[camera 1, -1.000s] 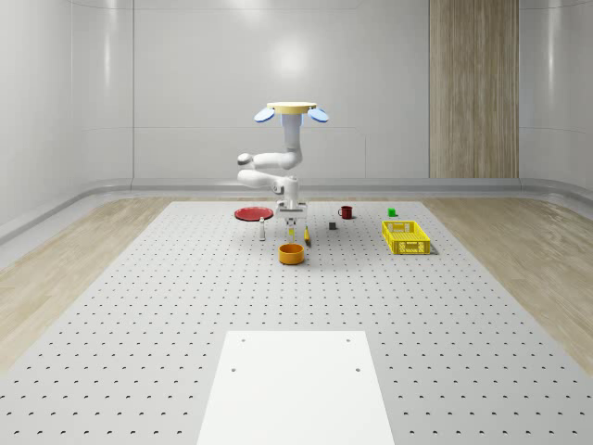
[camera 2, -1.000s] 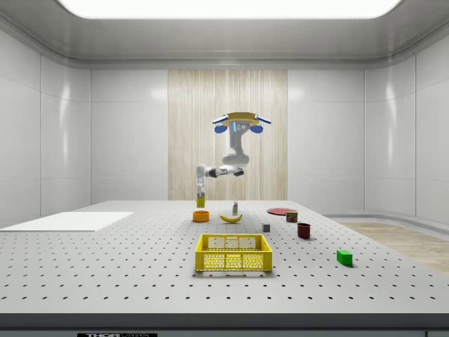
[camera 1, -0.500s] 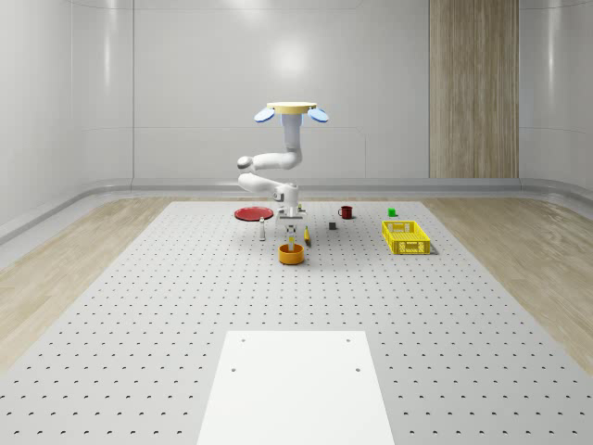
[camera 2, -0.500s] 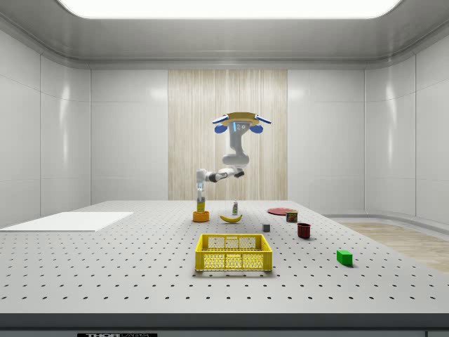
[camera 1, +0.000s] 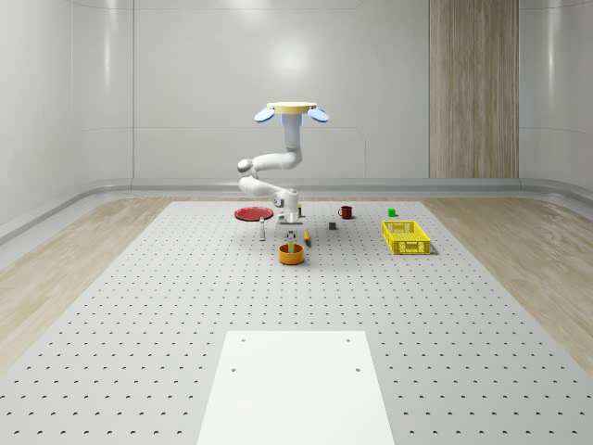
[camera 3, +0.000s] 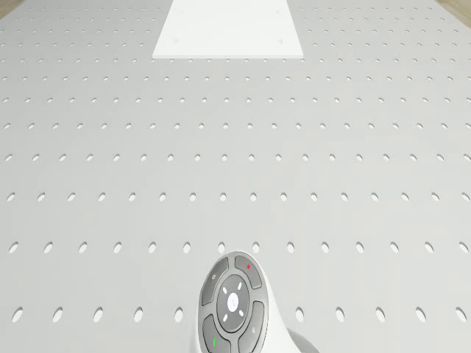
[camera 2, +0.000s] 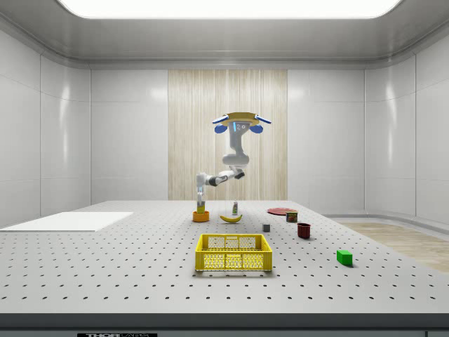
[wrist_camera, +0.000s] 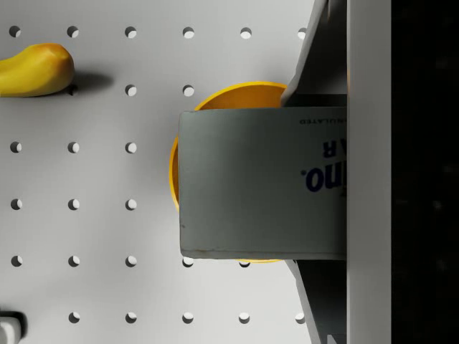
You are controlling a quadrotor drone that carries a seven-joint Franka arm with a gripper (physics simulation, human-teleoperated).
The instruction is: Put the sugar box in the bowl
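Observation:
The drone [camera 1: 291, 111] hovers high over the table just behind the orange bowl [camera 1: 291, 254], with the arm bent down in front of it. My gripper [camera 1: 292, 234] points straight down over the bowl, shut on the sugar box [wrist_camera: 258, 193]. In the wrist view the grey box face with blue lettering covers most of the bowl's yellow rim [wrist_camera: 215, 97], and a finger [wrist_camera: 315, 54] presses each side. In the side view the box [camera 2: 201, 208] reaches down to the bowl [camera 2: 201, 217]; I cannot tell whether it touches the bottom.
A banana [camera 1: 307, 239] and a small bottle [camera 1: 263, 228] lie close behind the bowl. Farther back are a red plate [camera 1: 251, 213], a dark cube [camera 1: 333, 225], a red mug [camera 1: 346, 211] and a green block [camera 1: 392, 212]. A yellow crate [camera 1: 406, 237] stands toward the whole-scene view's right, a white pad [camera 1: 295, 385] in front.
The arm has folded lower and carried the gripper and the sugar box down toward the bowl. The drone has kept its place.

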